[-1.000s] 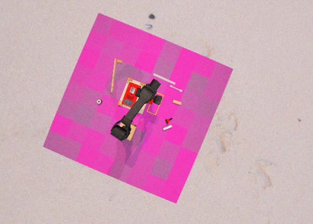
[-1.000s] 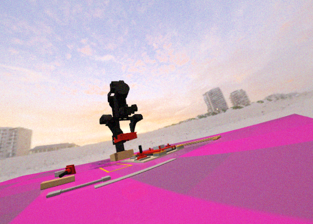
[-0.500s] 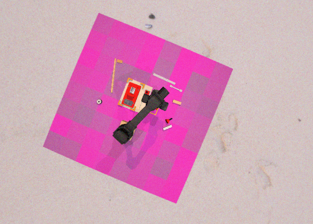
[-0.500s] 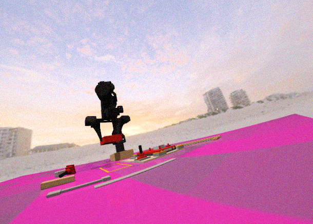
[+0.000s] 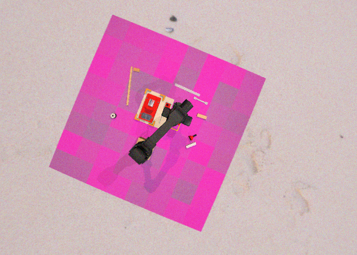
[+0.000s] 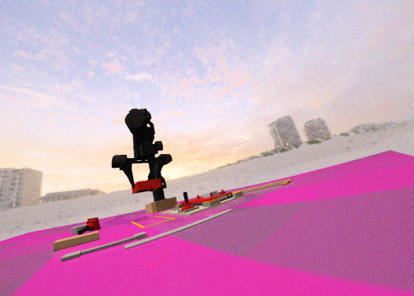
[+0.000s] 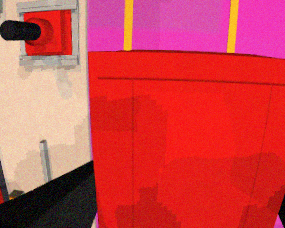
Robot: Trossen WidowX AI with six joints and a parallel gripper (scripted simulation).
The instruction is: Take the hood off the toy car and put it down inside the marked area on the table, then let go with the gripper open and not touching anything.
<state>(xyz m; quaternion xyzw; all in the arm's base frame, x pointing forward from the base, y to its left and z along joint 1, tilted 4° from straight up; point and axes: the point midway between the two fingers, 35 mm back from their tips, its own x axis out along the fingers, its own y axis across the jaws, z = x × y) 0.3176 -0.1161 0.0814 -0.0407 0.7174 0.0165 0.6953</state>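
Above yellow-outlined marked area (image 7: pixel 181 18), red hood (image 6: pixel 146 185) is being gripped by claw (image 6: pixel 145 185), clear of surface (image 6: pixel 271 229); transport step in hand; lowering, release being called for next.

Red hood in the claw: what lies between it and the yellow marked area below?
Nothing: in the exterior view, the hood hangs in open air above the yellow outline.

My arm (image 5: pixel 164 130) reaches out from its base (image 6: pixel 159 193) toward the upper right in the top view, wrist stacked high above the gripper (image 6: pixel 144 185) in the exterior view. Gripper points straight down, held well above the table (not touching it). Jaws clamped wide on the red hood (image 7: pixel 184 156), one dark finger (image 6: pixel 126 170) on each side of it.
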